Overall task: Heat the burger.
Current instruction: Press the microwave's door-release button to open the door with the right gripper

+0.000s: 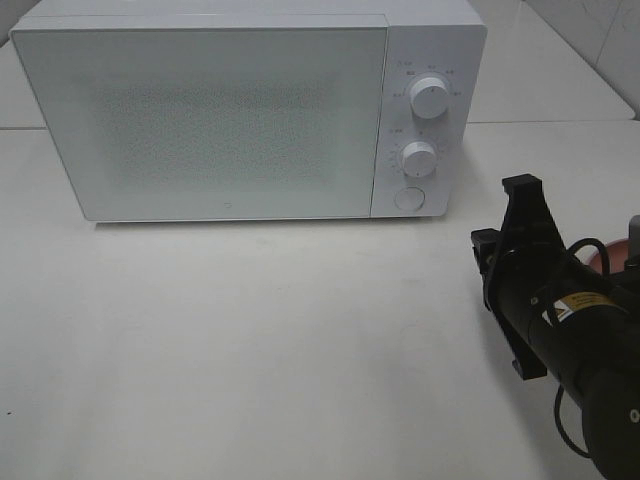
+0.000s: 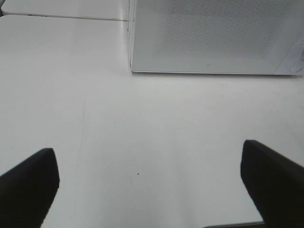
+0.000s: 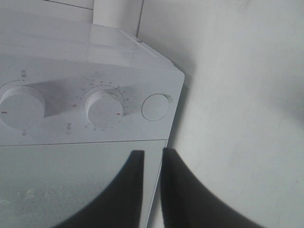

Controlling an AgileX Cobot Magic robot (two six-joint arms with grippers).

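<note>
Burger not showing; microwave (image 1: 200, 120) door sitting closed. Right end effector (image 3: 151, 154) standing near-shut, empty, facing round button (image 3: 156, 107): likely door-opening step, calling for straight press. Left end effector (image 2: 152, 190) hanging wide.

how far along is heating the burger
Nothing looks done: the microwave door is closed, and no burger shows. In hand: the right hand, nearly closed and empty, points toward the round button. Left: opening, loading, closing, setting a dial.
</note>
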